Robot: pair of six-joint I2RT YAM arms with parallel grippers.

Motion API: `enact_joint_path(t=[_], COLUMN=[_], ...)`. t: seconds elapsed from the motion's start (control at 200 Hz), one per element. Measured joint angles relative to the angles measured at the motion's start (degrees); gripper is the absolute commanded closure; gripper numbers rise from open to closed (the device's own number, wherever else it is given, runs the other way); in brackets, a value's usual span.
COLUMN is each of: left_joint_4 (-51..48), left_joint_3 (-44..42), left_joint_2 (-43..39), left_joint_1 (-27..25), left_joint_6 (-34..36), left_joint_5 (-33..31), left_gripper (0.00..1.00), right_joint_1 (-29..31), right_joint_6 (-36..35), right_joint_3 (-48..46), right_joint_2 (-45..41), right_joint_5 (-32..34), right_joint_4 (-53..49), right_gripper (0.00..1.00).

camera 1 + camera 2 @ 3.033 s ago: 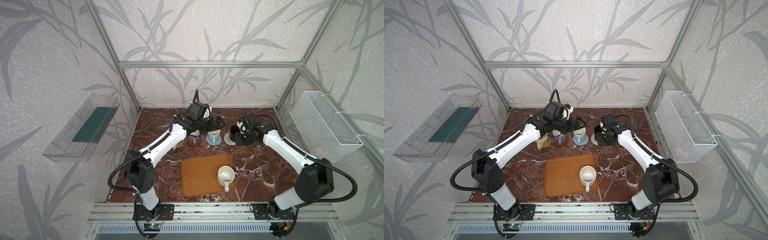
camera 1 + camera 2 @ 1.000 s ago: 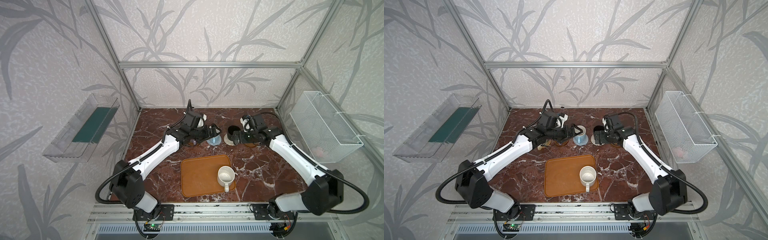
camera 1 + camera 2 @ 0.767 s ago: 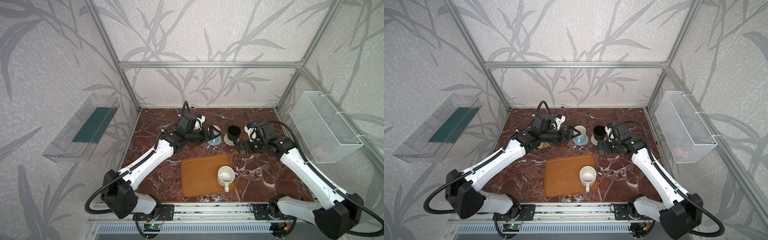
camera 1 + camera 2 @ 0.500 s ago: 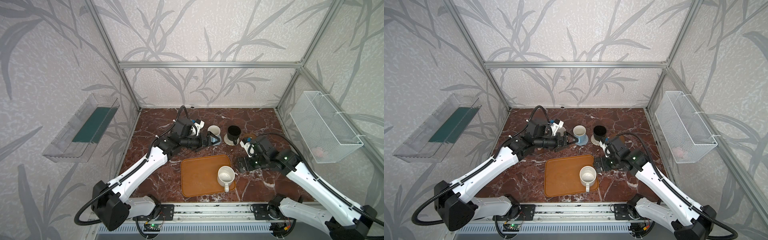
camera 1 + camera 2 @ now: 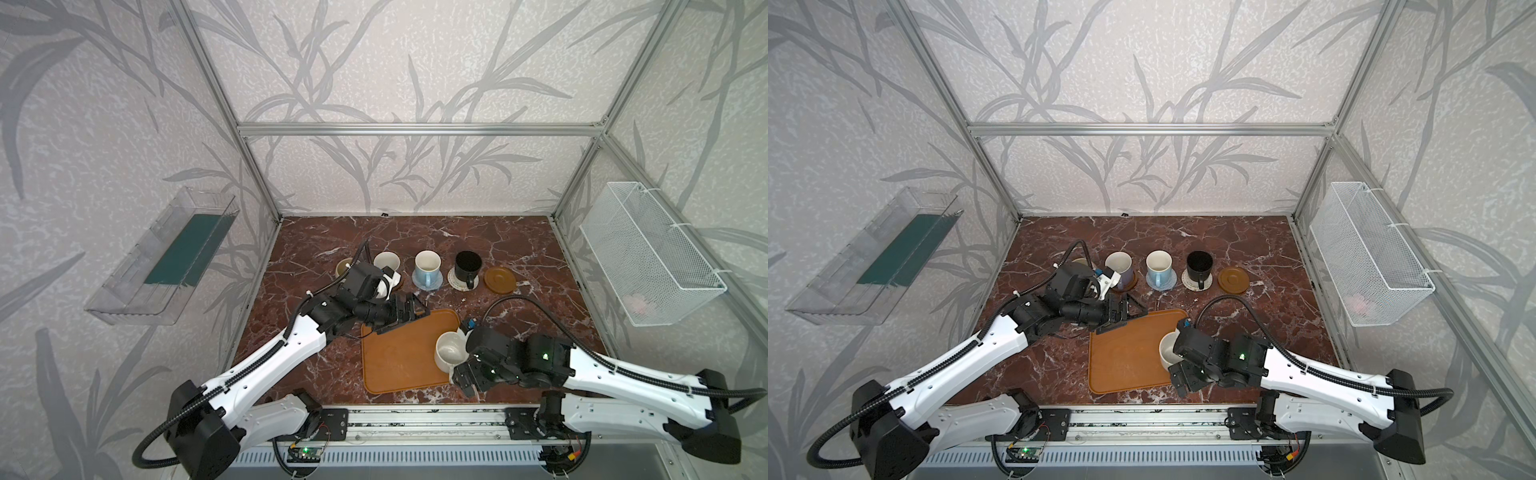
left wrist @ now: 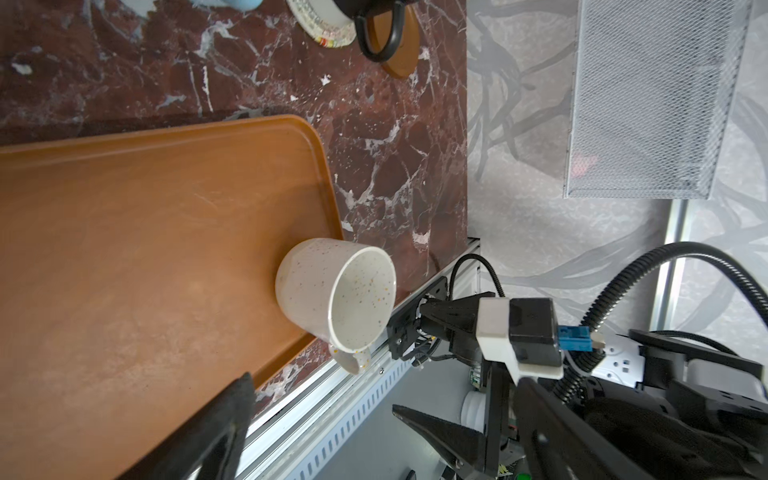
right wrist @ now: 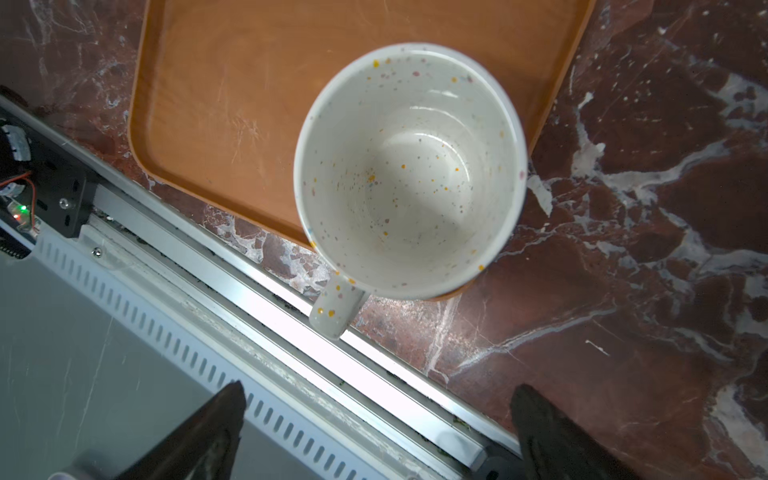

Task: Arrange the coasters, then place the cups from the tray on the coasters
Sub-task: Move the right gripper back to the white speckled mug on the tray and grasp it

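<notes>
Our right jaws stand wide apart with nothing between them, close to the white cup (image 7: 409,166) and not touching it. The cup's handle points at the front rail (image 7: 291,299). That cup stands upright at the near right corner of the tray (image 5: 395,365), the only cup on it. Our left jaws are spread wide too, and empty, over the middle of the tray's far side. The tray lies on the desk (image 5: 523,249), towards the front.

Behind it a row runs across the desk:
- the lavender cup (image 5: 386,262) on a brown coaster (image 5: 1133,283)
- the light blue cup (image 5: 427,266) on the blue-grey coaster (image 5: 432,284)
- the black cup (image 5: 468,264) on the cream coaster (image 5: 455,281)
- a second brown coaster (image 5: 500,280), bare, at the right end

The beige cup (image 5: 343,268) sits at the left end, half hidden behind our left arm (image 5: 291,345). We cannot tell what lies under it.
</notes>
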Motion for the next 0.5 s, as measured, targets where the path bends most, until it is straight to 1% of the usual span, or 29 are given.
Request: enact_joint_path(t=[0.2,0.4,0.5], left_joint_4=[3.26,6.60,8.48], left_joint_3=[-3.96,-7.21,-8.79], left_joint_2=[0.07,0.02,-0.11], left_joint_1=[-3.98,-4.11,-4.24], left_joint_6=[-3.15,-6.19,-7.67], left_joint_5=[-1.90,-4.24,-5.03], left_gripper=[0.01,0.02,0.02], right_joint_1=[2.03,2.60,2.78], right_joint_6=[2.78,4.17,4.90], right_joint_3=[-0.66,-1.97,-2.89], right_joint_2=[5.25,7.96,8.52], right_joint_5=[2.84,4.09,4.72], right_joint_4=[4.35,6.91,7.52], right_gripper=[0.15,0.21,0.27])
